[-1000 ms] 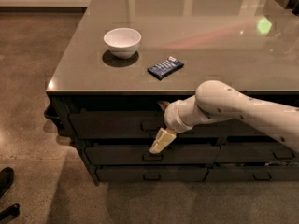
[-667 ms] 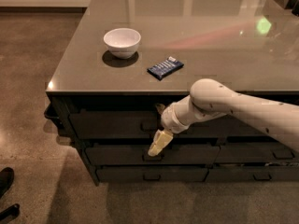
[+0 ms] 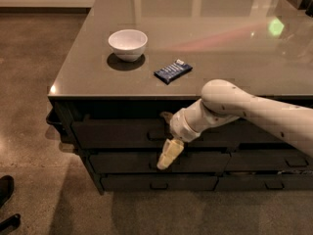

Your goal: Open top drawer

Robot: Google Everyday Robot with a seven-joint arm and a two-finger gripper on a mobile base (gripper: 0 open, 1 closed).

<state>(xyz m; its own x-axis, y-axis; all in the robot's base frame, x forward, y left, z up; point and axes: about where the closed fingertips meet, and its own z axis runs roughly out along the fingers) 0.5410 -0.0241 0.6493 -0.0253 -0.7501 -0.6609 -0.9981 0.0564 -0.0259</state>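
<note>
The top drawer (image 3: 117,133) is the long dark front just under the counter top, with its small loop handle (image 3: 156,135) near the middle. My gripper (image 3: 168,153) hangs at the end of the white arm (image 3: 230,106), right in front of this drawer front. It sits beside and just below the handle, and its cream tip points down and left over the drawer beneath. I cannot tell whether it touches the handle. The drawer front looks level with the fronts below it.
The grey counter top (image 3: 220,48) carries a white bowl (image 3: 127,43) and a dark blue packet (image 3: 172,71). Two shallower drawers (image 3: 146,162) lie below, and another stack (image 3: 264,160) lies to the right. The floor is brown concrete, with a dark shoe (image 3: 6,190) at the lower left.
The arm has shifted slightly left and the gripper tip has sunk a little in front of the drawers. The drawer front has not visibly moved.
</note>
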